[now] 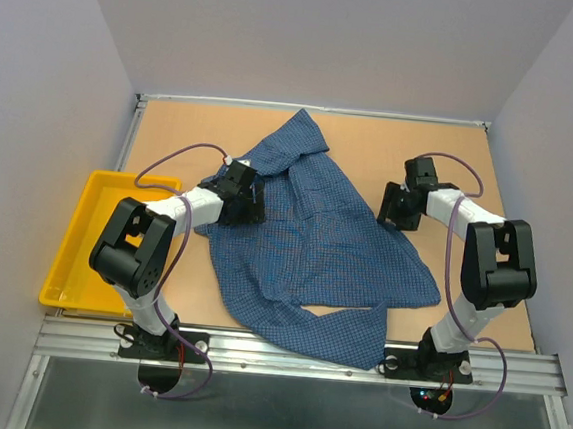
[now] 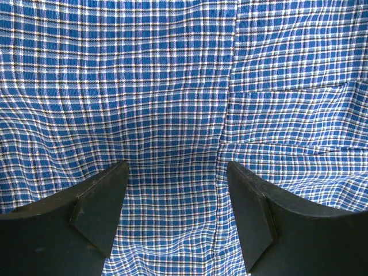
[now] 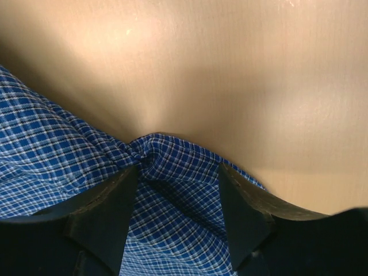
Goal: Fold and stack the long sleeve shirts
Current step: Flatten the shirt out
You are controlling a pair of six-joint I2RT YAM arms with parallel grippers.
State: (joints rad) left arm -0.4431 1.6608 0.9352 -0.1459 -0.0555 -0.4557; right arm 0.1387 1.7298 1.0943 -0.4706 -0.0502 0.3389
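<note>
One blue checked long sleeve shirt [image 1: 314, 242] lies spread and rumpled across the middle of the table, one part reaching toward the back. My left gripper [image 1: 247, 209] is low over the shirt's left edge. In the left wrist view it [image 2: 176, 168] is open, with flat shirt cloth [image 2: 144, 86] and a vertical seam [image 2: 225, 126] under it. My right gripper [image 1: 396, 214] is at the shirt's right edge. In the right wrist view it [image 3: 178, 170] is open, with a bunched fold of the shirt's edge [image 3: 167, 155] between its fingers. Collar, buttons and label are not visible.
A yellow tray [image 1: 88, 247] sits at the table's left edge, beside the left arm. Bare tan table [image 3: 230, 75] lies beyond the shirt's right edge and along the back. The shirt's lower hem hangs near the front rail [image 1: 294, 354].
</note>
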